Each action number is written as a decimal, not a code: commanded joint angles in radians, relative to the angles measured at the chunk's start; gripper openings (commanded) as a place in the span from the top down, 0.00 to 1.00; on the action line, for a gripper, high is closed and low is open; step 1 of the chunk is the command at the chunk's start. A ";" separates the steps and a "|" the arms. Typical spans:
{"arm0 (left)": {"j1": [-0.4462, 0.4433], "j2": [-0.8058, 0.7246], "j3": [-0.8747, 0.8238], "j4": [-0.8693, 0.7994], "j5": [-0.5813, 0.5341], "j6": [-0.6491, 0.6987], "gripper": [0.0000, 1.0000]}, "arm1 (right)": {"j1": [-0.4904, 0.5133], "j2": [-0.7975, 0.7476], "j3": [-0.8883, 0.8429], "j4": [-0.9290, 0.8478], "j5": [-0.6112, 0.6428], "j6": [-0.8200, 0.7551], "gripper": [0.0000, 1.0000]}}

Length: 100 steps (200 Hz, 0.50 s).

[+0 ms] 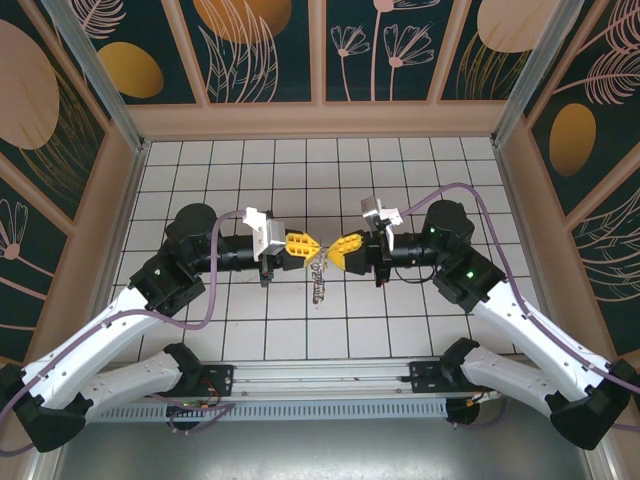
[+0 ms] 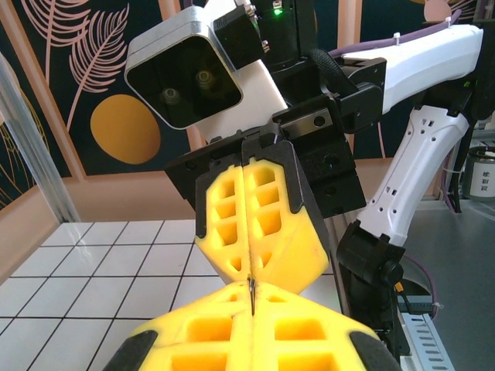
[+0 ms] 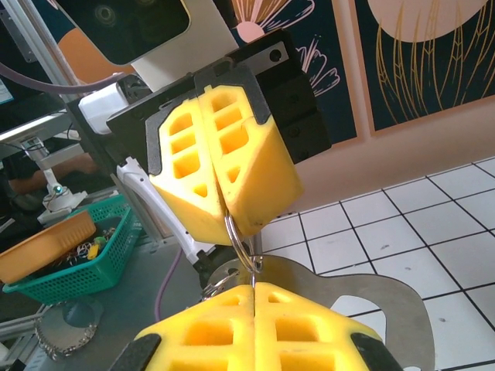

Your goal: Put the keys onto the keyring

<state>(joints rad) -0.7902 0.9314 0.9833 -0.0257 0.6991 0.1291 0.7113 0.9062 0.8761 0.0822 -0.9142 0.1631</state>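
Both grippers meet tip to tip above the middle of the tiled floor. My left gripper [image 1: 308,246] [image 2: 252,297] is shut on a thin round wire loop [image 3: 238,239] of the keyring. The keyring's flat grey D-shaped body [image 3: 387,282] hangs below the fingers, seen from above as a small metal bunch [image 1: 320,285]. My right gripper [image 1: 340,250] [image 3: 254,287] is shut on a thin silvery key [image 3: 254,272], seen edge-on, touching the wire loop. A sliver of metal [image 2: 252,287] shows between the left pads. The yellow-headed key is hidden.
Patterned walls [image 1: 100,250] box in the white tiled floor [image 1: 260,170] on three sides. A metal rail [image 1: 320,375] runs along the near edge between the arm bases. Off the table stand a green basket [image 3: 85,267] of small items and an orange bowl [image 3: 39,251].
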 commanded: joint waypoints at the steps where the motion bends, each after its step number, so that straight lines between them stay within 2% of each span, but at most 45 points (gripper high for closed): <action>1: 0.002 -0.014 0.000 0.080 0.017 0.002 1.00 | -0.013 0.010 -0.012 0.042 -0.047 0.005 1.00; 100: 0.001 -0.008 0.005 0.114 0.045 -0.002 1.00 | -0.015 0.066 -0.014 0.106 -0.101 0.038 1.00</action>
<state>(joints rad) -0.7902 0.9379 0.9833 -0.0051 0.7040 0.1291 0.7017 0.9661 0.8757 0.1528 -0.9890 0.1802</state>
